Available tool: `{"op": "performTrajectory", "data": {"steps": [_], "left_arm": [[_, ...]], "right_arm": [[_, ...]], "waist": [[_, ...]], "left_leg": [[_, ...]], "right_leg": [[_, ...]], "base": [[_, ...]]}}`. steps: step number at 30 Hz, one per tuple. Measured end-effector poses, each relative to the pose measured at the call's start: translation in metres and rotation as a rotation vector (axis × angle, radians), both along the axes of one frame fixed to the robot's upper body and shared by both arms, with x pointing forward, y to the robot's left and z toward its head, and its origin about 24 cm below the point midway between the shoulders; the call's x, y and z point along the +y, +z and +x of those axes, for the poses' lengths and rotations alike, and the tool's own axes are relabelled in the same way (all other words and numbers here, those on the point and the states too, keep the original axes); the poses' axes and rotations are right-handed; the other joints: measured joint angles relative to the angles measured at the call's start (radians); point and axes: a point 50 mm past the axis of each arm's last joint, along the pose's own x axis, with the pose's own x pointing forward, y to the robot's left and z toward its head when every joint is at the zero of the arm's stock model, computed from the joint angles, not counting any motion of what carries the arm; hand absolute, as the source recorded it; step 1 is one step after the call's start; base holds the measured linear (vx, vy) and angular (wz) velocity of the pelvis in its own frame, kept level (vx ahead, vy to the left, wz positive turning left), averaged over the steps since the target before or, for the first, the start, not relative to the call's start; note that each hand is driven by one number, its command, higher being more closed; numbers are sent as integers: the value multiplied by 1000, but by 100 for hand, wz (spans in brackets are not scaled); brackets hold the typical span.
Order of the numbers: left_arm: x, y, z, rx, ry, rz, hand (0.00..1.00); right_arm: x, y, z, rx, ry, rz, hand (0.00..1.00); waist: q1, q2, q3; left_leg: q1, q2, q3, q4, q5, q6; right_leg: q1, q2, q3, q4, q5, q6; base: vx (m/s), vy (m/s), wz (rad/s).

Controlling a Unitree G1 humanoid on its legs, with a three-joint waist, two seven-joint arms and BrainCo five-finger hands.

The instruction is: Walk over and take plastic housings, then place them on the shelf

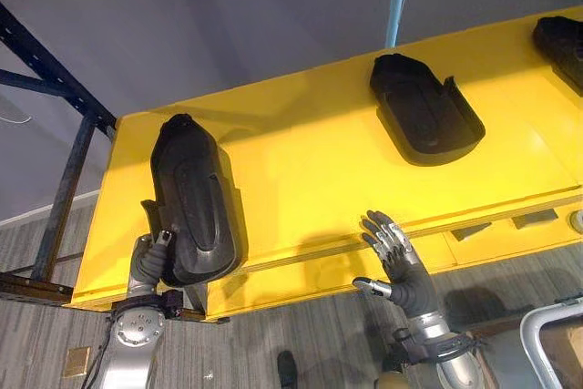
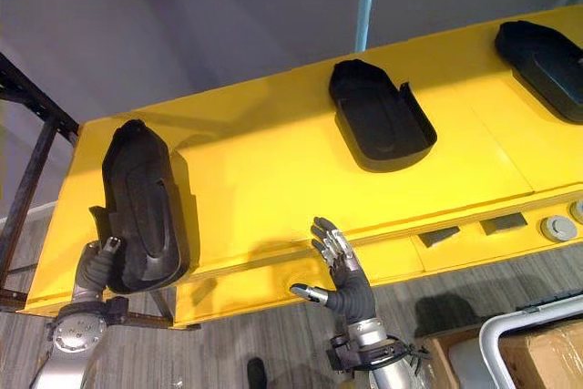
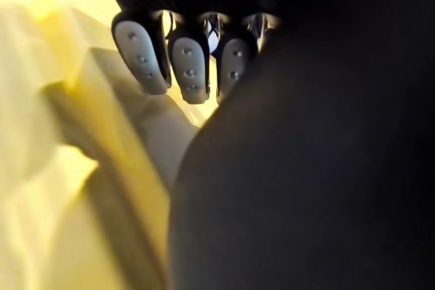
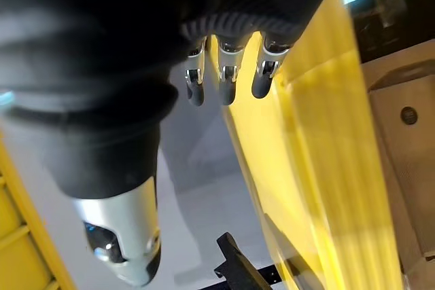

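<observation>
Yellow shelf (image 1: pixel 319 170) spans the view. One plastic housing (image 1: pixel 191 198) lies at its left front corner, overhanging the edge, with the left hand (image 1: pixel 148 261) and its fingers curled round the near end. A second housing (image 1: pixel 424 111) sits mid-shelf and a third housing (image 1: pixel 563 43) at the right end. The right hand (image 1: pixel 393 252) hovers at the front edge, fingers spread.

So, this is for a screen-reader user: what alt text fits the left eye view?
The robot's left hand grips a black plastic housing lying at the left end of a yellow shelf. Its right hand is open by the shelf's front edge; a second housing and a third housing lie farther right.
</observation>
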Motion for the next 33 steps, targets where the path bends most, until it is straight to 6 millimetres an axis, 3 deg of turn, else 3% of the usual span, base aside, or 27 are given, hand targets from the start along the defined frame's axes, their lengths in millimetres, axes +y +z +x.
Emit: {"op": "performTrajectory", "data": {"steps": [6, 15, 17, 20, 21, 24, 26, 28, 30, 33], "left_arm": [[4, 2, 9, -14, 3, -89, 0], [7, -4, 18, -60, 34, -270, 0], [9, 0, 17, -96, 52, -265, 0], [14, 20, 11, -221, 68, -263, 0], [14, 31, 4, -289, 69, -248, 100], [4, 53, -20, -457, 26, -220, 100], [-9, 54, -43, -516, -1, -246, 100], [-23, 44, -64, -506, -40, -302, 100], [-36, 19, -86, -398, -67, -397, 100], [-55, -4, -102, -291, -156, -545, 100]], "right_arm": [[4, 8, -2, -30, 28, 20, 0], [12, 4, -7, -8, 77, 28, 0], [12, 2, -7, -2, 83, 24, 0], [13, -3, -9, 19, 82, 30, 0], [13, -5, -9, 28, 79, 33, 0], [14, -15, -9, 74, 63, 52, 0], [14, -19, -12, 97, 54, 63, 0], [13, -23, -16, 119, 44, 66, 0], [10, -30, -22, 155, 32, 70, 0], [4, -35, -28, 185, 0, 77, 0]], "waist": [[-6, 0, 4], [-12, -5, 1], [-13, -5, -10], [-12, -8, -47], [-11, -11, -59], [-5, -12, -105], [-2, -10, -122], [-1, -12, -136], [18, -13, -140], [20, -12, -141]], "left_leg": [[25, -1, 18, -15, 0, -1], [90, 5, 34, -24, -9, -12], [103, 6, 33, -27, -8, -12], [122, 8, 17, -33, -8, -11], [136, 9, 14, -34, -9, -11], [152, 15, 1, -34, -12, -13], [162, 16, -6, -32, -16, -12], [164, 17, -19, -23, -24, -15], [156, 22, -25, -4, -35, -17], [109, 30, -53, 1, -35, -12]], "right_leg": [[7, -1, 16, -1, 0, 0], [80, 1, 13, -25, 3, 4], [99, 4, 7, -36, 5, 6], [135, 5, -11, -56, 5, 7], [155, 6, -15, -67, 5, 7], [194, 10, -40, -92, 6, 7], [215, 11, -51, -109, 6, 7], [235, 13, -64, -120, 6, 7], [238, 21, -70, -127, 6, 5], [221, 28, -105, -142, 10, -2]], "base": [[13, 2, -8], [0, 3, -3], [8, 5, 3], [22, 8, 12], [30, 6, 12], [16, -2, 14], [-8, -10, 12], [-21, -13, 15], [-54, -24, 9], [-57, -30, 27]]}}
